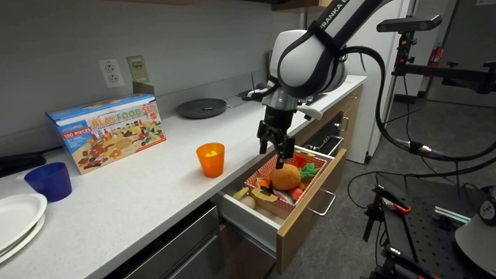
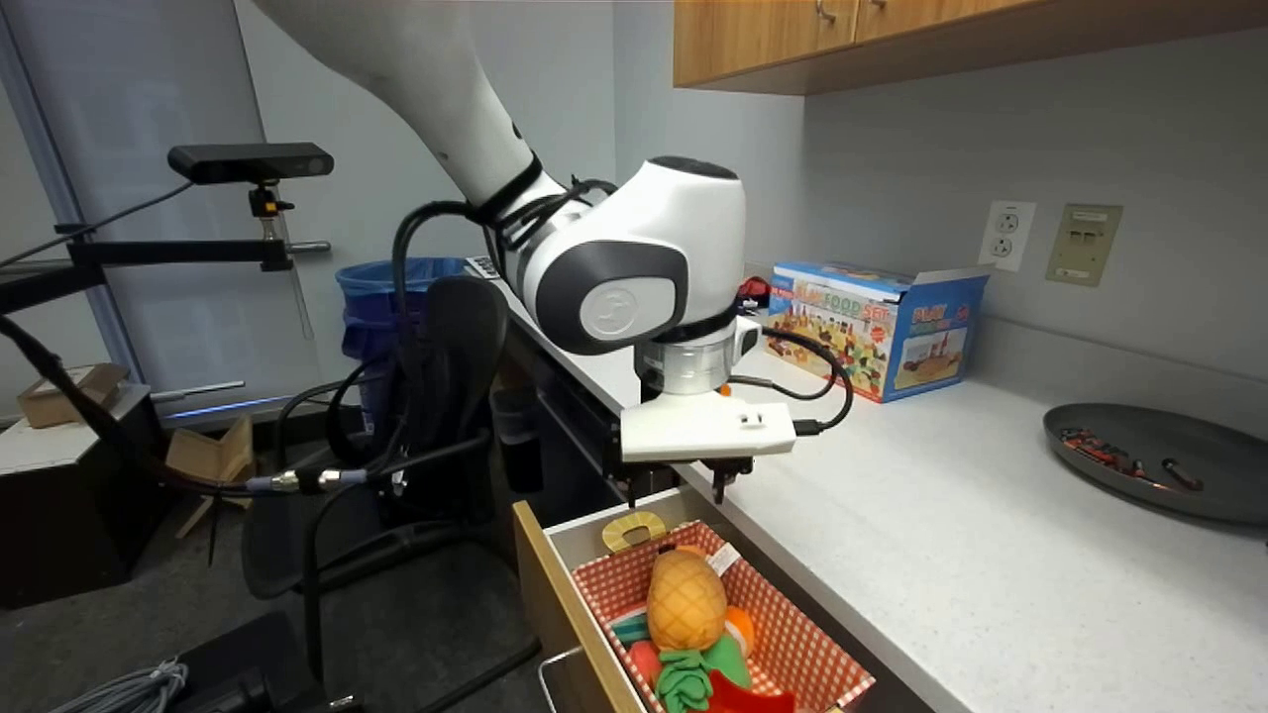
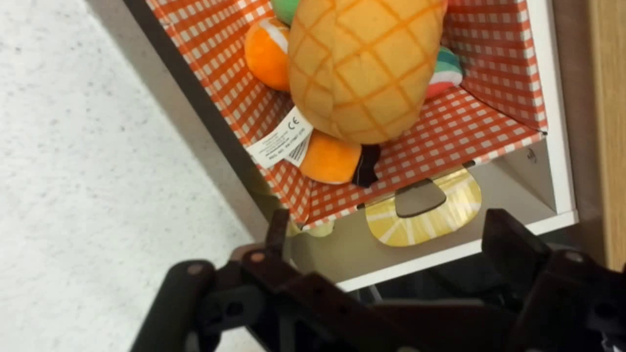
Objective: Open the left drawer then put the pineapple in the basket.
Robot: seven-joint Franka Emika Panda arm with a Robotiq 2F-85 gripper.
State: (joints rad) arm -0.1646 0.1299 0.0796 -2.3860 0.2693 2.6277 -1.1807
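In an exterior view, I had the claw (image 2: pixel 676 497) high at the far end of the drawer (image 2: pixel 568 594), jaws spread wide. The pineapple (image 2: pixel 686 601) lay on its side in the checked basket (image 2: pixel 783 624), lower and nearer, clear of the claw. Drawer stood pulled out.

Pineapple (image 2: pixel 686 606) in basket (image 2: pixel 788 634) (inside drawer (image 1: pixel 302 228))

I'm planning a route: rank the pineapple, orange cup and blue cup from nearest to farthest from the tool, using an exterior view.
In an exterior view:
1. Pineapple: in the basket, lower than the open tool.
2. Orange cup: on the counter.
3. Blue cup: farther along, near the white plates.
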